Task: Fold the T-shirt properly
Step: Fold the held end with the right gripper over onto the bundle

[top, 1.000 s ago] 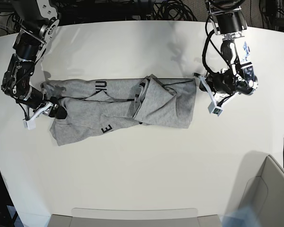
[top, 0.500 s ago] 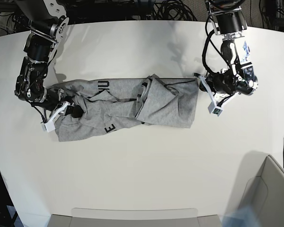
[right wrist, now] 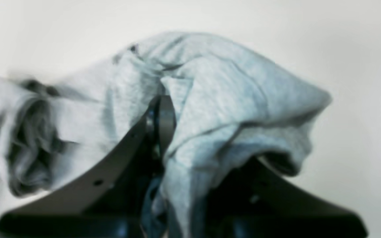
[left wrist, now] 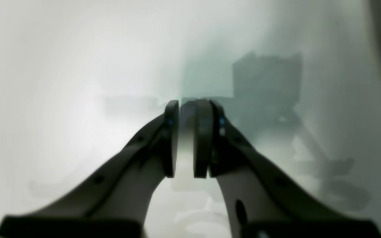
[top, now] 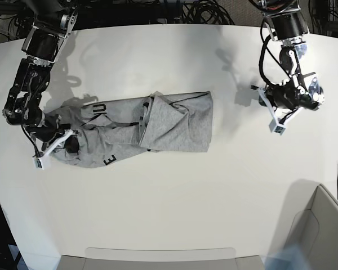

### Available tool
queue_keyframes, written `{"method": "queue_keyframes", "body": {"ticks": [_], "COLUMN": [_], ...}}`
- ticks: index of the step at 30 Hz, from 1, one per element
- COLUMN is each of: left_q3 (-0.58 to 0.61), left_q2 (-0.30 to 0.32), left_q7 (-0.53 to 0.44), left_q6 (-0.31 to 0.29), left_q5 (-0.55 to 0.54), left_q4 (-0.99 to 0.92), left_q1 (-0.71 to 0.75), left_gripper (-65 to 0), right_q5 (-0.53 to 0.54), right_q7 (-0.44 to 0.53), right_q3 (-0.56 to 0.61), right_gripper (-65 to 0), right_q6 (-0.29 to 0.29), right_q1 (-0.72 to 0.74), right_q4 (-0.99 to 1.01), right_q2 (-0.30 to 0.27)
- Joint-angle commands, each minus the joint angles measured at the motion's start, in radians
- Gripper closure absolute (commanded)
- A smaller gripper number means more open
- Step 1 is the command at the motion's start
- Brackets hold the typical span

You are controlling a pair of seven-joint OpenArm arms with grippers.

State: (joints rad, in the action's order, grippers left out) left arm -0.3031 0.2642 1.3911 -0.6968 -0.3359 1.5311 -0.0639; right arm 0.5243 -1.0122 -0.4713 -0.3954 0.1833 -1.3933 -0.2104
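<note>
Base view first, and on its left side we see our right gripper (top: 55,147) clamped on the T-shirt (top: 158,126) at its bunched end, cloth draped over the fingers in the right wrist view (right wrist: 190,109). Moving across, the T-shirt lies mid-table (top: 174,225) as a rumpled strip, one flap doubled over the middle, black letters peeking out. On to the far side: our left gripper (top: 277,115) hangs well apart from the cloth, pads nearly together with nothing between them (left wrist: 185,138). We judge this early going: no clean fold yet, the flattening and proper folding remain.
</note>
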Motion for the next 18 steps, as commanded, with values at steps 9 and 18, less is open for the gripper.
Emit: {"method": "queue_keyframes", "body": {"ticks": [9, 18], "left_q3": [-0.021, -0.020], "left_q2": [0.109, 0.109], "left_q7": [0.005, 0.005], "left_q6": [-0.001, -0.001], "left_q5": [0.005, 0.005], "left_q4": [-0.070, -0.071], "left_q1": [0.017, 0.042], "left_gripper": [-9.5, -9.5], "right_q5": [0.027, 0.027], "right_q7": [0.019, 0.019], "right_q3": [0.423, 0.682], "right_gripper": [0.0, 0.0], "right_q6": [0.344, 0.585], "right_q1": [-0.055, -0.015], "right_q4": [-0.280, -0.327], "right_q2": [0.007, 0.009]}}
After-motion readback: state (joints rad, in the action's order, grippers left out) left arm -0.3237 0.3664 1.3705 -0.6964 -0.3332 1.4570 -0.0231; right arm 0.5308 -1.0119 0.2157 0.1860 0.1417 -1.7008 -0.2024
